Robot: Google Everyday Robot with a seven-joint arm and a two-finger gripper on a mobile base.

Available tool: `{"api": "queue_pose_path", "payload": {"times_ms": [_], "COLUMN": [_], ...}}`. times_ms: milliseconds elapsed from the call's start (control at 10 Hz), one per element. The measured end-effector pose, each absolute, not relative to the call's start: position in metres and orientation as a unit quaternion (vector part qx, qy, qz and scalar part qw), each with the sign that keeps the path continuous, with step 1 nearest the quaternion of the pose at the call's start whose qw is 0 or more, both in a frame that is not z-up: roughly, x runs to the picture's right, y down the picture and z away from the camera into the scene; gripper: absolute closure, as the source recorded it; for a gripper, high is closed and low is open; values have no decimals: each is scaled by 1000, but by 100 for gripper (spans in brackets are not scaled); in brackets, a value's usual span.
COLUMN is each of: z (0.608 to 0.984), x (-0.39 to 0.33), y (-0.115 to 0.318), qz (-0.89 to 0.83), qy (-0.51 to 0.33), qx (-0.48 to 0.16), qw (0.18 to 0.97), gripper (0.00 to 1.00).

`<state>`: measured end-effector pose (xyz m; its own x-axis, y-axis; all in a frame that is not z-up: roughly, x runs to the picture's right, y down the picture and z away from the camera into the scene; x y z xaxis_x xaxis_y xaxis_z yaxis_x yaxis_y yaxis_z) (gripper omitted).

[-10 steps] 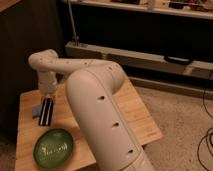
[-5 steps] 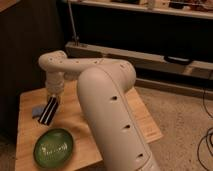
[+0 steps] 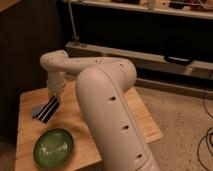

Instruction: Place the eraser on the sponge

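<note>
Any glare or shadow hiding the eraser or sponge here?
Camera view: dim warm light, dark background; faint sheen on the green plate; the gripper sits at the eraser's upper end; the sponge peeks out, shaded, beside the eraser; the arm covers much of the table.

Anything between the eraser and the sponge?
Nothing visible. The end effector grips the eraser at its far end above the table; the sponge peeks out right beside it. The plate lies apart, nearer the camera.
</note>
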<state>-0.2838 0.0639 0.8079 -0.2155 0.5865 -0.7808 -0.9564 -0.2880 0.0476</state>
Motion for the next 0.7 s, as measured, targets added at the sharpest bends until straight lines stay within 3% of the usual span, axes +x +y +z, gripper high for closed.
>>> {"api": "queue_pose_path", "payload": {"times_ms": [400,700], "z": [826,828], "x": [-262,-263], "y": [62,58], "qz": [804,811], "qy": [284,279], "qx": [-322,-322], "qw": [412,400], "gripper": [91,91]}}
